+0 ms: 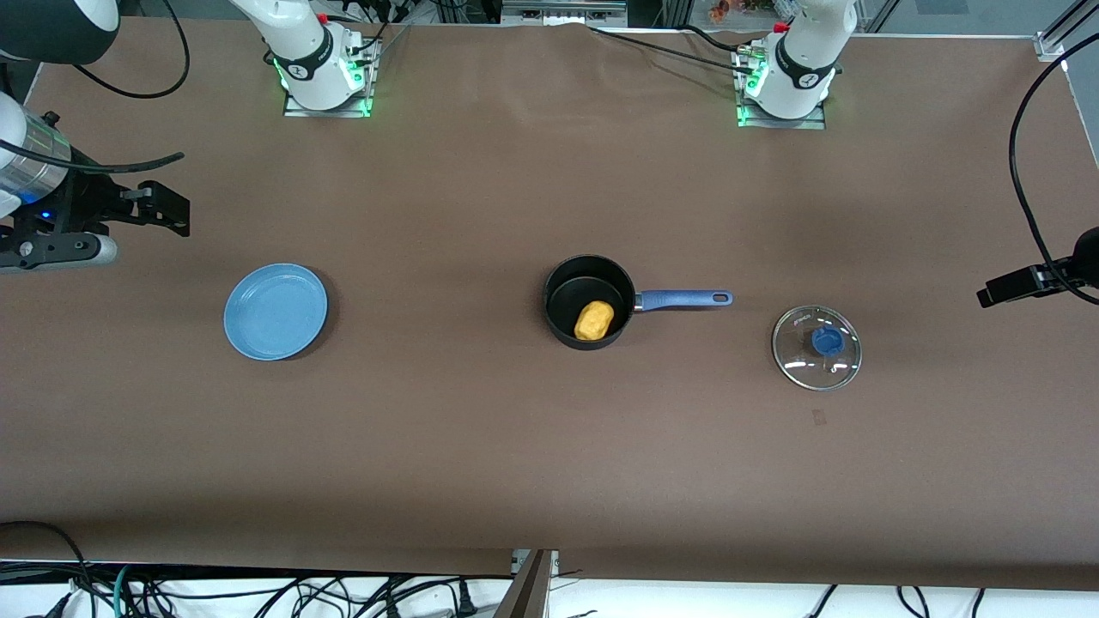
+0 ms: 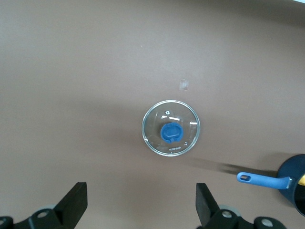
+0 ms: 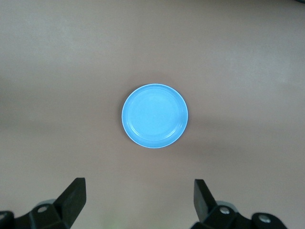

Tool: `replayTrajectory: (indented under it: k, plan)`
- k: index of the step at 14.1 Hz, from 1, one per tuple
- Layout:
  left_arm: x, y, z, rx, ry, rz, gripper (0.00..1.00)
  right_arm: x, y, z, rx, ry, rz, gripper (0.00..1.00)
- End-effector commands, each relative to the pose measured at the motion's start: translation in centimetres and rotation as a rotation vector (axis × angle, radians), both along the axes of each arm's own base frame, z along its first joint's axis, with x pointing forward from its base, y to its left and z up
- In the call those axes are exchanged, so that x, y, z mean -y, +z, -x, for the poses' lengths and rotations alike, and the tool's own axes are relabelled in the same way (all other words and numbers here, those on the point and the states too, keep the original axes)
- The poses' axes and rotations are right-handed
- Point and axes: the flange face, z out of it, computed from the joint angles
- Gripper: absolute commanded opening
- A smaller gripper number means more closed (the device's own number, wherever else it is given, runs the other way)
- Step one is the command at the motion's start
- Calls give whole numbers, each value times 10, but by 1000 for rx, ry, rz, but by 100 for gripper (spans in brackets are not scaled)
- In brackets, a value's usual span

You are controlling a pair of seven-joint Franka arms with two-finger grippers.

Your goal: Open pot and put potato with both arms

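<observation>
Nearest the camera sits the lid (image 1: 816, 348), flat on the table with its blue knob up, toward the left arm's end and well apart from everything else. A touch farther back, mid-table, the pot (image 1: 590, 301) stands open, handle pointing toward the lid, and the potato (image 1: 593, 319) lies inside it on the bottom. The plate (image 1: 276, 311) rests bare toward the right arm's end.

Both arms are pulled high and wide. The left gripper (image 2: 141, 205) hangs above the table at its own end, looking down on the lid, fingers spread wide, holding nothing. The right gripper (image 3: 139, 202) hangs over its end of the table, looking down on the plate, also spread wide and empty.

By my reading, that's both steps done: lid off, potato in. Nothing looks left to grasp. If anything follows, it calls only for the arms to park clear of the table, without brushing the pot handle or the lid.
</observation>
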Motion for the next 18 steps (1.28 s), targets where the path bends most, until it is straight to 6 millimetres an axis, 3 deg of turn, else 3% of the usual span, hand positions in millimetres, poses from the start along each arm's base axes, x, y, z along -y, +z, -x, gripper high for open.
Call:
replayTrajectory:
  k: [1,3,7,15,18]
  plan:
    - [13,16,8,6,-28,-5,100,3,2,3,6,13,-4,100]
    - [36,26,18,13,-41,-22,100,1,2,3,6,14,-4,100]
    - [52,36,33,17,-31,-12,100,2,2,2,7,13,-6,100]
    - [80,25,66,51,-49,21,100,1,2,2,9,11,-7,100]
    - [78,32,74,60,-42,31,100,0,1,2,8,11,-7,100]
